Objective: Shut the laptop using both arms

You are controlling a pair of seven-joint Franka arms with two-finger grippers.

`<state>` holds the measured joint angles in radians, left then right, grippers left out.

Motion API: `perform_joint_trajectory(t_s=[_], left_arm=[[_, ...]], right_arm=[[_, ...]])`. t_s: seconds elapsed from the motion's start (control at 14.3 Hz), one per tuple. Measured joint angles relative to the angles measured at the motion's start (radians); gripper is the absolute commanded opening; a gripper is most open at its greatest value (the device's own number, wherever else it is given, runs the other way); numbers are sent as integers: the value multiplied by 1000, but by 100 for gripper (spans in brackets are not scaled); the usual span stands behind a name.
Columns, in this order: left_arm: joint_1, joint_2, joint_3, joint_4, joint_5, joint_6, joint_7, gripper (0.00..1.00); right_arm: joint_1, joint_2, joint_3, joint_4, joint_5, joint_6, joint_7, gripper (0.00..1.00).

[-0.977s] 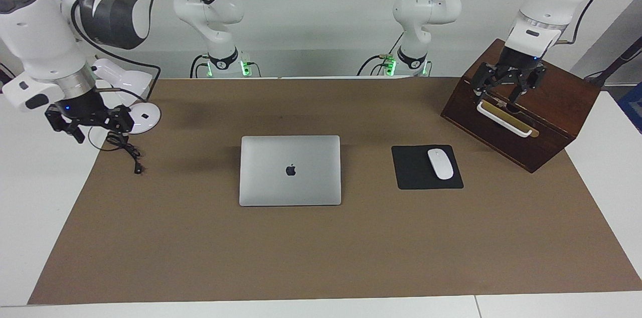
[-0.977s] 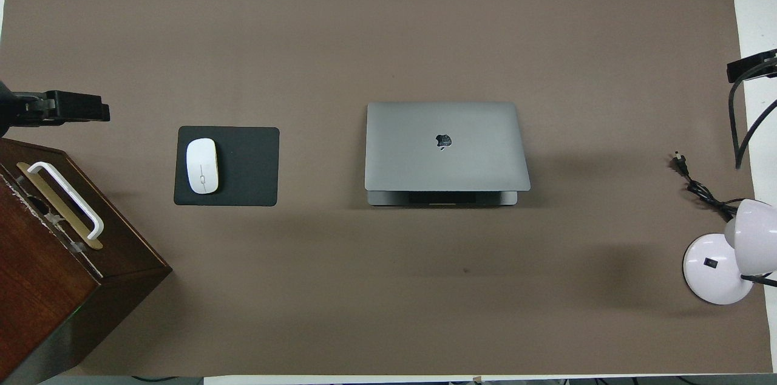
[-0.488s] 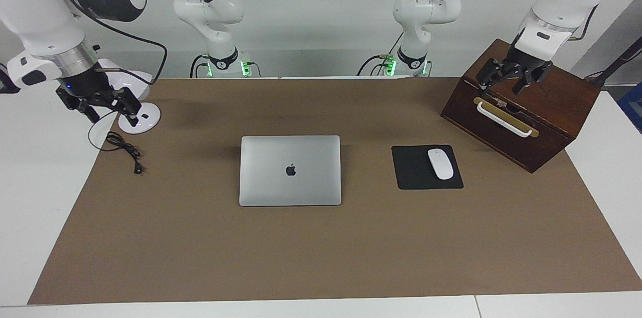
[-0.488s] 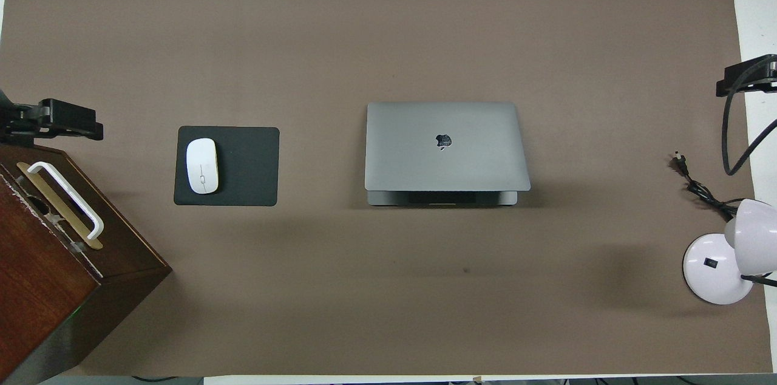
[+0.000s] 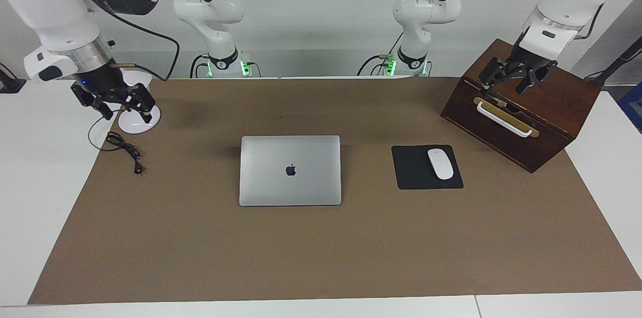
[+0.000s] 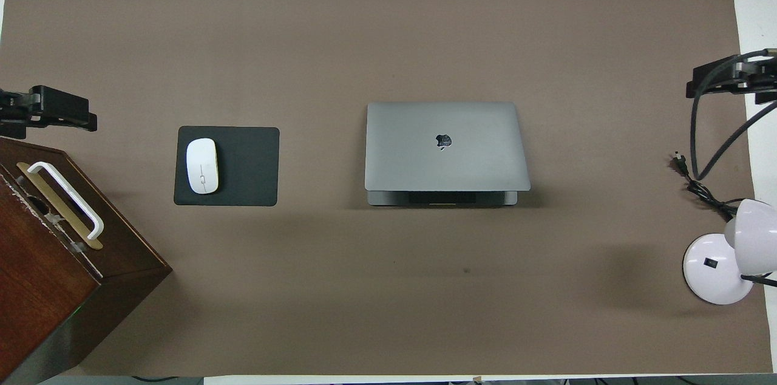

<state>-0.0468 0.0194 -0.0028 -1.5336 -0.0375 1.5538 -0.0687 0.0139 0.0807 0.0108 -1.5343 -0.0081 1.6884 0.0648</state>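
Observation:
The silver-grey laptop [image 5: 290, 170] with the apple logo on its lid lies mid-table. In the overhead view the laptop [image 6: 446, 145] has its lid slightly raised, and a strip of the base shows under the edge nearer to the robots. My right gripper [image 5: 126, 116] hangs open and empty over the table's edge, beyond the white lamp, apart from the laptop, and it shows at the edge of the overhead view [image 6: 719, 78]. My left gripper [image 5: 504, 88] is open and empty beside the wooden box, and it also shows in the overhead view [image 6: 64, 118].
A black mouse pad [image 5: 426, 167] with a white mouse [image 5: 440, 163] lies beside the laptop toward the left arm's end. A dark wooden box [image 5: 521, 107] with a white handle [image 5: 504, 118] stands there too. A white lamp [image 6: 722, 257] and its black cord [image 5: 124, 150] are at the right arm's end.
Only the right gripper has risen. The right one moved up and in over the table's edge. The left one has hardly moved. The laptop has not moved.

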Motion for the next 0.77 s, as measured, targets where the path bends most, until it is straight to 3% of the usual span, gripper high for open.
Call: perform_joint_trajectory(t_s=[0.77], left_arm=[[0,0,0,-4,0,0,0,100]], right_arm=[[-34,-2,-19,0,-3,-51,-83,100]])
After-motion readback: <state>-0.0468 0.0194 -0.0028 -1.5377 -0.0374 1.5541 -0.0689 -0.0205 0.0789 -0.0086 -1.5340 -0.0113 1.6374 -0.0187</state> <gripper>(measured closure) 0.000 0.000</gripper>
